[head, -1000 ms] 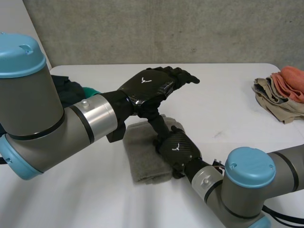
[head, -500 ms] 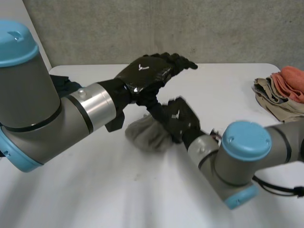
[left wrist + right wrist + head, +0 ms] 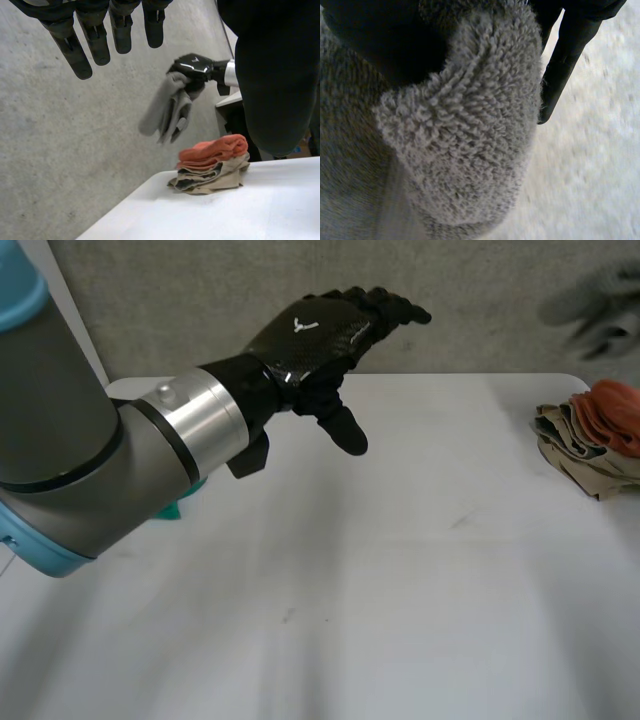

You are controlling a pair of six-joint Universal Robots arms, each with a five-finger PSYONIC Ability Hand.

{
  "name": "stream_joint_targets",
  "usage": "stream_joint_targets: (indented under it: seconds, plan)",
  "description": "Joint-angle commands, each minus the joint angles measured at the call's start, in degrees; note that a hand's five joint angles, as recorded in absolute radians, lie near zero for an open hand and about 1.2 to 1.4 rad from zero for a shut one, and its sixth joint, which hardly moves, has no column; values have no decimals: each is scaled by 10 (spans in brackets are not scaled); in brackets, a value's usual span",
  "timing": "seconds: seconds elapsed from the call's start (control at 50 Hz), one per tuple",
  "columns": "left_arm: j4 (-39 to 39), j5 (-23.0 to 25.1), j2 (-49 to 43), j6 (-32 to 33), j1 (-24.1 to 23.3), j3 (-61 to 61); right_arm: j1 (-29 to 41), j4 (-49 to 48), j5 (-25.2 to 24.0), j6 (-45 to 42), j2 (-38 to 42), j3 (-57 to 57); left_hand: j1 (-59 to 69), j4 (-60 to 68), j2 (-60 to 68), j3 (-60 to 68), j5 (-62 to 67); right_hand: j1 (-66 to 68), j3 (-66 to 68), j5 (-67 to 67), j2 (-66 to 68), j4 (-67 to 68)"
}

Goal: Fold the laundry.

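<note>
- Concrete wall rises behind the white table; at that table's edge sits the folded stack, an orange cloth on top of beige ones.
- My right hand is up in the air above the stack, seen against the wall, with fingers and thumb curled round the grey towel.
- The towel hangs from that grasp in loose folds, above the stack and not touching it.
- In my right wrist view the towel's looped nap bunches under my palm, my thumb is pressed into it, and a dark finger runs down alongside it.
- My left hand hovers over the table, well apart from the stack, fingers straight and a little spread, thumb hanging down, holding nothing.
- A teal cloth peeks out beneath my left arm, farther from the stack than my left hand is.
</note>
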Motion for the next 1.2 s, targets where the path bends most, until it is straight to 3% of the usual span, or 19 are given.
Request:
stream_joint_targets:
  seconds: [0.02, 0.06, 0.14, 0.2, 0.28, 0.38, 0.42, 0.44, 0.46, 0.6, 0.7, 0.78, 0.84, 0.88, 0.92, 0.94, 1.02, 1.12, 1.2]
  plan:
    - [1, -1, -23, 1, -7, -5, -93, -2, -80, 31, 162, -110, 10, 4, 5, 2, 0, 201, 126, 152, 135, 113]
    - [0, -1, -32, 1, -7, -7, -114, 0, -98, 41, 190, -121, 10, 4, 5, 2, 0, 201, 126, 152, 135, 113]
    - [1, -6, -41, 1, -8, -13, -157, 8, -215, 77, 264, -138, 10, 4, 5, 2, 0, 201, 126, 152, 135, 113]
    - [1, -12, -47, 1, -12, -15, -158, 7, -269, 83, 283, -135, 10, 4, 5, 2, 0, 201, 126, 152, 135, 113]
    - [1, -13, -51, 3, -15, -15, -158, 7, -281, 84, 284, -129, 12, 6, 6, 3, 1, 201, 126, 152, 135, 113]
    - [1, -12, -49, 2, -16, -13, -166, 8, -251, 88, 255, -122, 12, 6, 6, 3, 1, 143, 69, 95, 77, 55]
    - [1, -13, -48, 2, -16, -13, -168, 10, -236, 91, 240, -114, 12, 6, 6, 3, 1, -80, -154, -128, -145, -168]
    - [1, -13, -47, 1, -17, -13, -167, 17, -220, 102, 224, -103, 12, 6, 6, 3, 1, -384, -459, -433, -450, -472]
    - [1, -13, -47, 1, -19, -13, -166, 22, -212, 108, 215, -97, 12, 6, 6, 3, 1, -499, -574, -548, -565, -587]
    - [1, -13, -45, 1, -30, -11, -185, 129, -169, 189, 91, -35, 12, 6, 6, 3, 1, -499, -574, -548, -565, -587]
    - [-1, -14, -42, 1, -40, -15, -212, 223, -159, 185, 28, -17, 12, 6, 6, 3, 1, -499, -574, -548, -565, -587]
    - [-1, -14, -35, 0, -47, -20, -256, 321, -119, 161, -17, -26, 12, 6, 6, 3, 1, -499, -574, -548, -565, -587]
    - [0, -14, -28, -1, -51, -22, -297, 395, -76, 93, -40, -51, 10, 4, 5, 2, 0, -499, -574, -548, -565, -587]
    - [1, -14, -25, -2, -52, -22, -316, 428, -18, 24, -47, -79, 10, 4, 5, 2, 0, -499, -574, -548, -565, -587]
    - [5, -14, -20, -6, -53, -20, -315, 432, 33, -20, -50, -104, 10, 4, 5, 2, 0, -499, -574, -548, -565, -587]
    - [8, -16, -18, -9, -53, -17, -316, 427, 89, -60, -56, -129, 10, 4, 5, 2, 0, -499, -574, -548, -565, -587]
    - [44, -44, 1, -32, -52, -1, -288, 366, 185, -102, -66, -162, 12, 6, 6, 3, 1, -499, -574, -548, -565, -587]
    - [77, -120, 43, -67, -39, 40, -188, 243, 185, -95, -97, -138, 3, -3, -2, -5, -7, -499, -574, -548, -565, -587]
    - [78, -199, 62, -66, -7, 66, -102, 161, 171, -93, -177, -51, 2, -4, -4, -7, -9, -499, -574, -548, -565, -587]
